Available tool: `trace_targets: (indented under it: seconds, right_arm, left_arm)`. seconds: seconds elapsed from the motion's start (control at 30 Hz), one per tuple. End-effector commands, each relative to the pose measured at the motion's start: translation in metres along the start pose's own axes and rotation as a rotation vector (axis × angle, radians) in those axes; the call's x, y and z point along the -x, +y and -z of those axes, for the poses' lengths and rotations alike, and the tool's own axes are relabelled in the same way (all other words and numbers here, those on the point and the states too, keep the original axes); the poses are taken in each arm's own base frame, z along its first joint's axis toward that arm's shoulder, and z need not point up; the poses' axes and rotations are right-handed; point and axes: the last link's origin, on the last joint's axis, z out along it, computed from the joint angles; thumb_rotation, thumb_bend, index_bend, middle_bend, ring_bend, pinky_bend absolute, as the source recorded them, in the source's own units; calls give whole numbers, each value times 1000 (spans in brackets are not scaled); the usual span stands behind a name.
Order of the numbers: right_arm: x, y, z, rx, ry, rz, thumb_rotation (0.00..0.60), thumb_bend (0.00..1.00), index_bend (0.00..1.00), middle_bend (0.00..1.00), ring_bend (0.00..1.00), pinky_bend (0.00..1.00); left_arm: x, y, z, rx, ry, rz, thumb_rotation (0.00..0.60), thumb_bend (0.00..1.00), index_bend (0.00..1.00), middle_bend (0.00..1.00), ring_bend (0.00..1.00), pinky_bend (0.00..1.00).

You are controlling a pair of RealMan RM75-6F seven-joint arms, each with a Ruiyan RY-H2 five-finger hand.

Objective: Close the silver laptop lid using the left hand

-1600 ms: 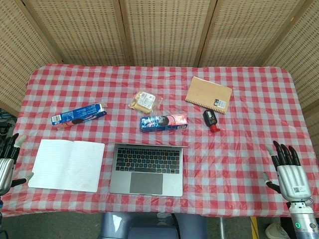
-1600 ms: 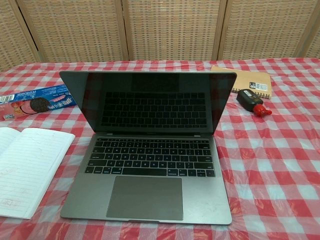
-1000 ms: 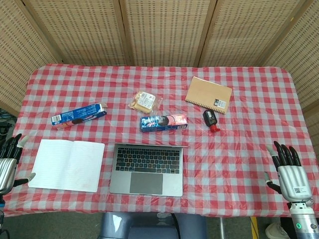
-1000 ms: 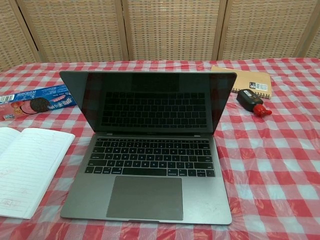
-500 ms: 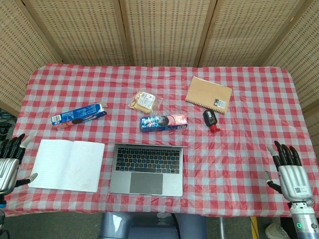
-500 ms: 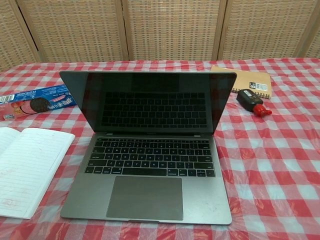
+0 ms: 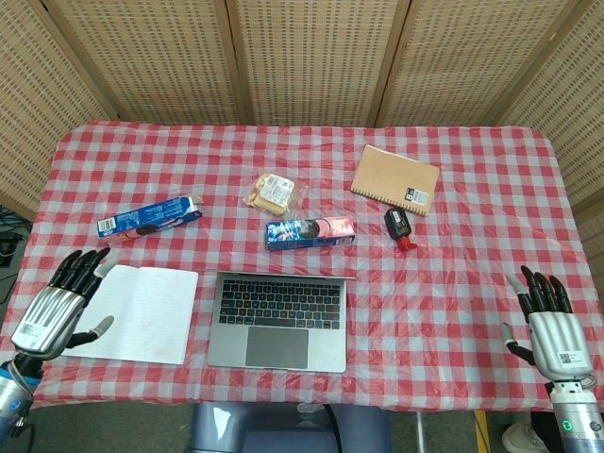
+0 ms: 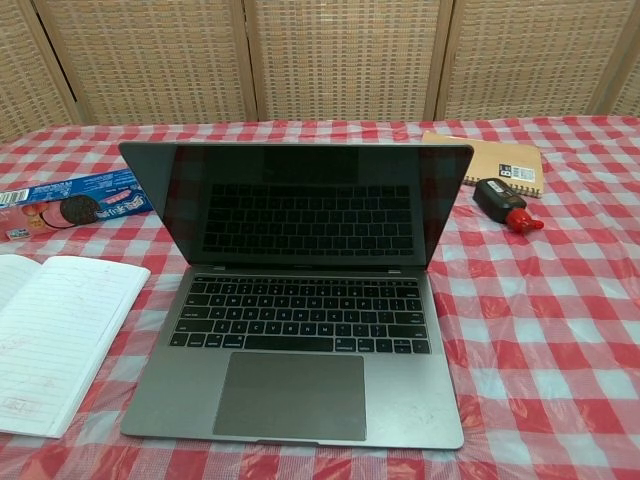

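Observation:
The silver laptop (image 7: 277, 321) (image 8: 300, 330) stands open near the table's front edge, its lid upright and its dark screen (image 8: 298, 205) facing me. My left hand (image 7: 58, 307) hovers at the front left, over the left edge of the open white notebook (image 7: 130, 314), fingers spread and empty, well left of the laptop. My right hand (image 7: 549, 326) hangs at the front right corner, fingers spread, holding nothing. Neither hand appears in the chest view.
Behind the laptop lies a blue cookie pack (image 7: 310, 232). A longer blue cookie box (image 7: 149, 218) is at the left, a cracker packet (image 7: 272, 192) behind centre, a tan spiral notebook (image 7: 396, 179) and a black bottle with red cap (image 7: 398, 226) at the right.
My left hand has moved right and forward from the table's left edge, now reaching over the white notebook's edge. The laptop and right hand are unchanged.

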Motion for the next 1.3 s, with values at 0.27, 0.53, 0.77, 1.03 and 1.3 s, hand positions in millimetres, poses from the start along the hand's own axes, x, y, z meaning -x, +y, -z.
trace_targets:
  seconds: [0.27, 0.53, 0.77, 1.03, 1.3]
  right_arm:
    - [0, 1, -1, 7, -8, -5, 600, 632, 0, 0, 0, 0]
    - [0, 2, -1, 9, -11, -13, 600, 633, 0, 0, 0, 0]
    - [1, 3, -2, 11, -20, -17, 600, 633, 0, 0, 0, 0]
    - [3, 3, -2, 11, -38, -15, 600, 634, 0, 0, 0, 0]
    - [2, 3, -2, 7, -36, -20, 600, 637, 0, 0, 0, 0]
  left_arm:
    - [-18, 33, -40, 141, -61, -44, 600, 976, 0, 0, 0, 0]
    - [-23, 56, -66, 193, -127, -53, 600, 1000, 0, 0, 0, 0]
    - [-28, 80, -94, 221, -160, -19, 600, 1000, 0, 0, 0, 0]
    - [-32, 109, -117, 250, -150, 15, 600, 1000, 0, 0, 0, 21]
    - [-26, 119, -130, 230, -191, 9, 600, 1000, 42, 0, 3, 104]
